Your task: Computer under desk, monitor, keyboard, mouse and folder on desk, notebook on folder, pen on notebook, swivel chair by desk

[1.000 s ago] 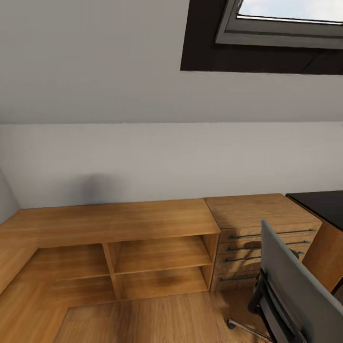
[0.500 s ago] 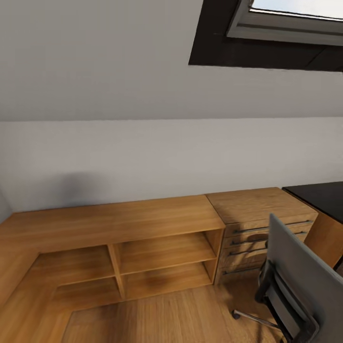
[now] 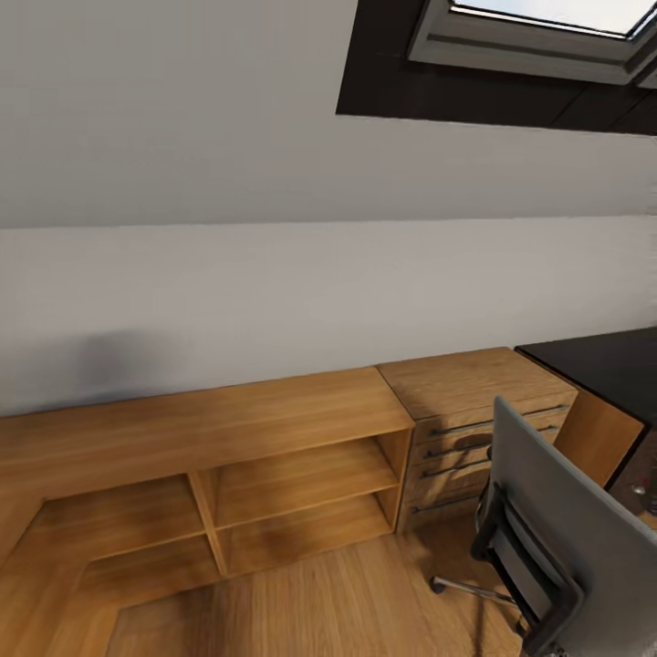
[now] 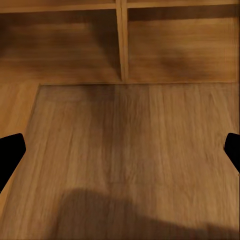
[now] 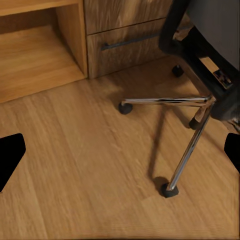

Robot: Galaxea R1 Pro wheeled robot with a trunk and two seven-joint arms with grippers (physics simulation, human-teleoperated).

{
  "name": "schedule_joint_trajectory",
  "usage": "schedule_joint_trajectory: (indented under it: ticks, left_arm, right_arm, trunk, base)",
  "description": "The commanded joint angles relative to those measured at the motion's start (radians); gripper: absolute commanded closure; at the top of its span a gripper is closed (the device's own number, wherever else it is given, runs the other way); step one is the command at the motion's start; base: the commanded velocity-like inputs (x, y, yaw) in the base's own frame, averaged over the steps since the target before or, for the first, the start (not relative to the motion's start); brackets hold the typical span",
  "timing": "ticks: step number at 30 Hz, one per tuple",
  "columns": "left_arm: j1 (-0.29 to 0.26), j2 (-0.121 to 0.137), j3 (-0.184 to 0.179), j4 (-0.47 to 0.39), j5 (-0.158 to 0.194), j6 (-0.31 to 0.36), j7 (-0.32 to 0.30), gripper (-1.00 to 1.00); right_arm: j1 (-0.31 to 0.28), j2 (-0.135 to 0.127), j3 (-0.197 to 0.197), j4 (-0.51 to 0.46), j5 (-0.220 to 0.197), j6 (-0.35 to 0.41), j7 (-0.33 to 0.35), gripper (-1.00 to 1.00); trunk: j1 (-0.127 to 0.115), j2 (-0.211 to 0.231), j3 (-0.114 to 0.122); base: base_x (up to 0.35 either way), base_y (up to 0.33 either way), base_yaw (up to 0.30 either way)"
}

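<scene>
Grey swivel chair (image 3: 575,538) sits near right beside the black desk (image 3: 611,365); approach slowly, both grippers' jaws released, empty.

Sloped pale grey wall (image 3: 228,119), dark-framed skylight (image 3: 511,55), low wooden shelving (image 3: 210,456), wooden drawer unit (image 3: 474,411), wood floor (image 3: 338,602)

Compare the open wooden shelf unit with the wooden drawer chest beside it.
The shelf unit is wide and open-fronted, showing bare compartments; the drawer chest is narrower and closed by drawers with dark bar handles. The shelf unit's top sits about level with the drawer chest's. Both are light wood, standing side by side against the wall.
</scene>
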Motion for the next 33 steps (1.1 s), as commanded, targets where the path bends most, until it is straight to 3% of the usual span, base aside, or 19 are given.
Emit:
schedule_joint_trajectory:
  ticks: [1,33]
  left_arm:
    - [0.0,0.001,-0.009,-0.002,0.008,-0.002,0.005,-1.0]
    - [0.0,0.002,-0.009,-0.002,0.009,0.0,0.005,-1.0]
  right_arm:
    - [-0.001,0.0,0.009,0.001,-0.004,-0.002,-0.006,-1.0]
    - [-0.001,0.0,0.009,0.001,-0.004,-0.002,-0.004,-1.0]
  trunk:
    - [0.0,-0.001,-0.002]
    - [0.0,-0.001,-0.022]
  base:
    - [0.0,0.005,-0.192]
    - [0.024,0.067,-0.227]
